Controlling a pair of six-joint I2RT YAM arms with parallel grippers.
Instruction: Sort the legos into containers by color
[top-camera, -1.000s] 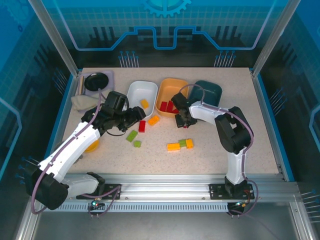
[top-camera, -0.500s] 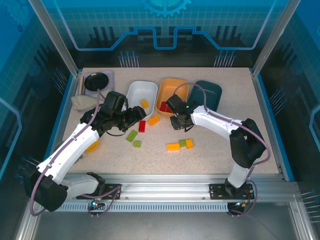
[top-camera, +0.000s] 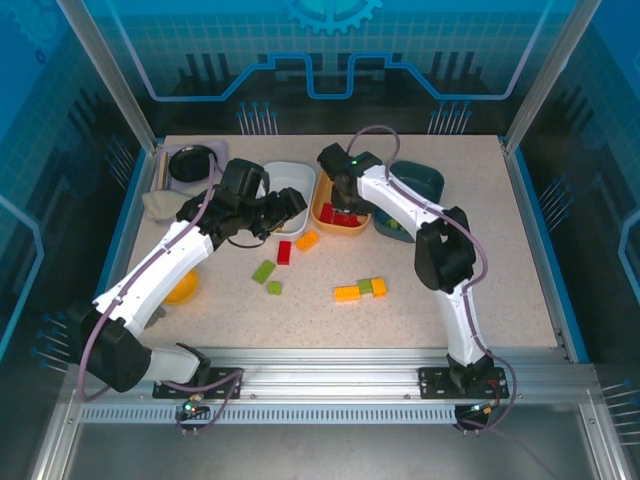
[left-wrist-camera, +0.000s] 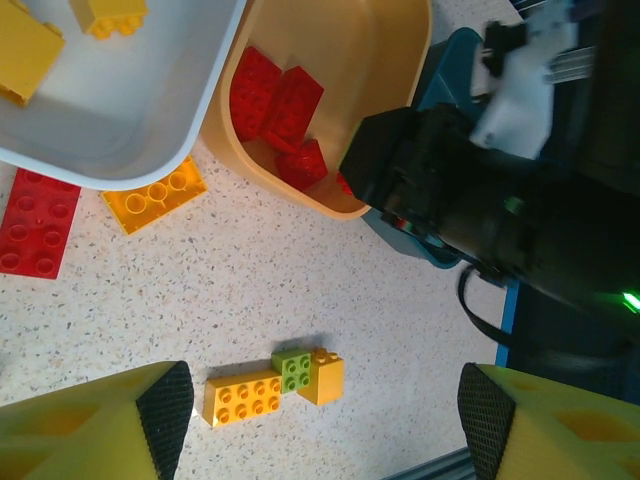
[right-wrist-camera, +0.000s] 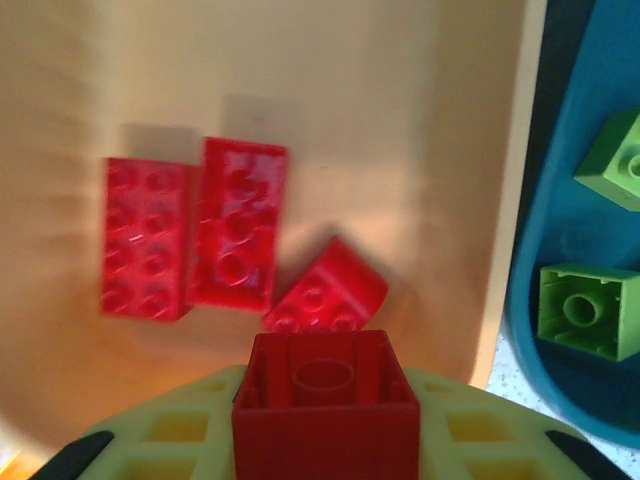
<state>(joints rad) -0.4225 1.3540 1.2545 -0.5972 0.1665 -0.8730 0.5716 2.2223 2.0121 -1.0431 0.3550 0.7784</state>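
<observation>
The top camera looks steeply down from above the near edge, taking in the whole table (top-camera: 500, 260). The left wrist camera faces down from moderate height. The right one hangs close over the orange bin (right-wrist-camera: 350, 120), which all three views share.
</observation>
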